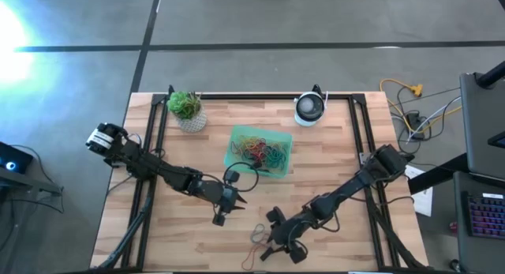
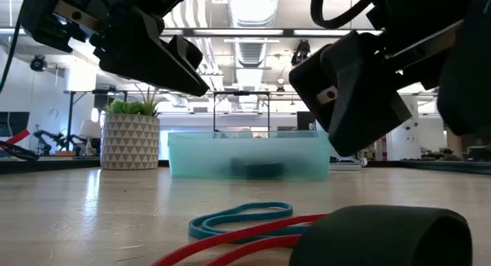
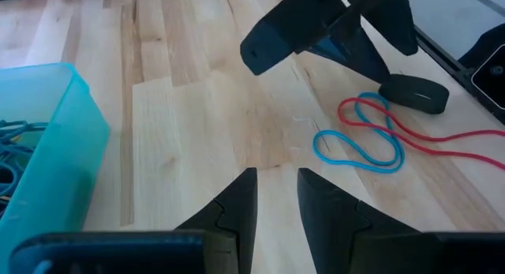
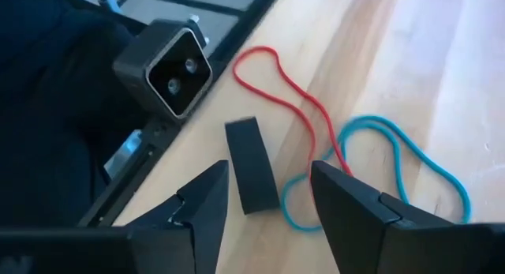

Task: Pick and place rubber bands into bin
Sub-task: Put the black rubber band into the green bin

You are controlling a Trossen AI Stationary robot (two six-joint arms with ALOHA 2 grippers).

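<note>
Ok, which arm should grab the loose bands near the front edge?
Right. The right gripper hangs open just above the red band and blue band. The left gripper is farther off, nearer the bin.

**Wooden table and what sits on it**

The table (image 1: 331,171) is pale wood planks with a dark frame along its edges. Toward the far side stands a small potted plant (image 1: 188,110) at the left and a round white and dark device (image 1: 310,109) at the right. Between them, nearer the middle, rests the green bin (image 1: 259,151), with a tangle of bands inside. Near the front edge lie a blue band (image 4: 410,175) and a red band (image 4: 276,76), overlapping, with a wide black band (image 4: 251,165) just beside them.
</note>
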